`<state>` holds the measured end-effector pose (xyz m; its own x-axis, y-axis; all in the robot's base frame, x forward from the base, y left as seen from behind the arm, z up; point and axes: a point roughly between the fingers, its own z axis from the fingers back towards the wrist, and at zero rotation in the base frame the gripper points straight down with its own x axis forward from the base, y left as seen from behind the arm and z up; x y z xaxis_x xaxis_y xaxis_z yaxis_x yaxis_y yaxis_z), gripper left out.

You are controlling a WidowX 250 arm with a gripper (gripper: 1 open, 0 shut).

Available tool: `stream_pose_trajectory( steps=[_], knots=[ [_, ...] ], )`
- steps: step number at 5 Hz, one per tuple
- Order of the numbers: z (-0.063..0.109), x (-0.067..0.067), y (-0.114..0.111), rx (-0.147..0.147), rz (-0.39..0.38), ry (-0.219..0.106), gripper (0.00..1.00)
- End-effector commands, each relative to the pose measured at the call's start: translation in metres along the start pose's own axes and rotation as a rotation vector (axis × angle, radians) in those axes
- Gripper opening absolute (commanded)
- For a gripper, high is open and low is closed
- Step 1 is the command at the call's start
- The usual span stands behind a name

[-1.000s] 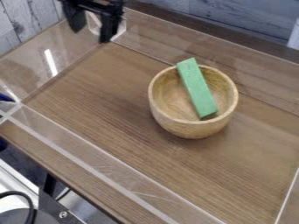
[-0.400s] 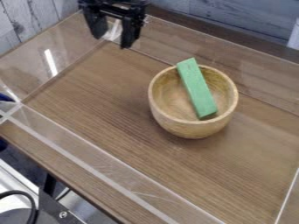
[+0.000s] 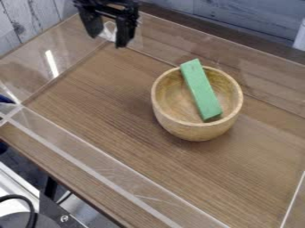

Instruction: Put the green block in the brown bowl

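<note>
The brown bowl (image 3: 197,107) sits on the wooden table right of centre. Inside it lies the green block (image 3: 201,89), a long flat bar leaning from the bowl's far rim down toward its near side. My gripper (image 3: 109,29) hangs at the top left, well away from the bowl, pointing down. Its two dark fingers stand apart with nothing between them.
Clear plastic walls (image 3: 71,147) fence the wooden tabletop (image 3: 107,107) on all sides. A grey plank wall stands behind on the left. Dark cables lie below the table's front left corner.
The gripper has shifted a little to the right near the top left, then edged back. The bowl and block have not moved.
</note>
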<state>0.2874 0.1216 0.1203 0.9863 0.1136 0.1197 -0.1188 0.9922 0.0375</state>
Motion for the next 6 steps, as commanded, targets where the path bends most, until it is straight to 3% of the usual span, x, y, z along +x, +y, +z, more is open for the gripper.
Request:
stream_pose_trajectory(
  steps=[1, 3, 5, 6],
  knots=[
    [0.008, 0.031, -0.003, -0.023, -0.049, -0.091, 1.0],
    [0.015, 0.034, -0.007, 0.042, 0.038, -0.106, 1.0],
    [0.017, 0.028, 0.003, 0.018, 0.089, -0.123, 1.0],
    [0.006, 0.022, 0.008, 0.012, 0.107, -0.14, 1.0]
  ],
)
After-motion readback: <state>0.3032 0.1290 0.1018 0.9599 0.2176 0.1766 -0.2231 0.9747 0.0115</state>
